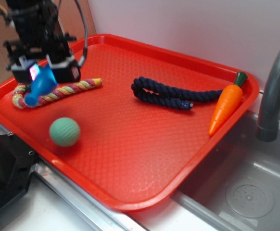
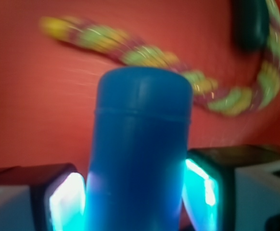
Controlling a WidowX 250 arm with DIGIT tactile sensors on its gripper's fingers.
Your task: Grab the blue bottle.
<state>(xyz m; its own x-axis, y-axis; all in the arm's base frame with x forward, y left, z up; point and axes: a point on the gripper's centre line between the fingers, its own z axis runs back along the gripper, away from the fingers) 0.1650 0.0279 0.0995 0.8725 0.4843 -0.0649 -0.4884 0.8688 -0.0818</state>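
Note:
The blue bottle [image 1: 39, 88] is a glossy bright blue toy held between my gripper's [image 1: 46, 72] two fingers at the tray's far left. Its narrow end hangs down toward the striped rope. It looks lifted a little above the red tray [image 1: 145, 144]. In the wrist view the bottle [image 2: 140, 149] fills the middle, pressed between both glowing pads [image 2: 65, 202], with my gripper [image 2: 137, 199] shut on it.
A yellow, green and pink striped rope [image 1: 58, 92] lies under the gripper. A green ball [image 1: 64, 131] sits in front of it. A dark navy rope [image 1: 169, 95] and an orange toy carrot [image 1: 226, 103] lie at the right. A grey faucet [image 1: 274, 86] and sink stand beyond the tray.

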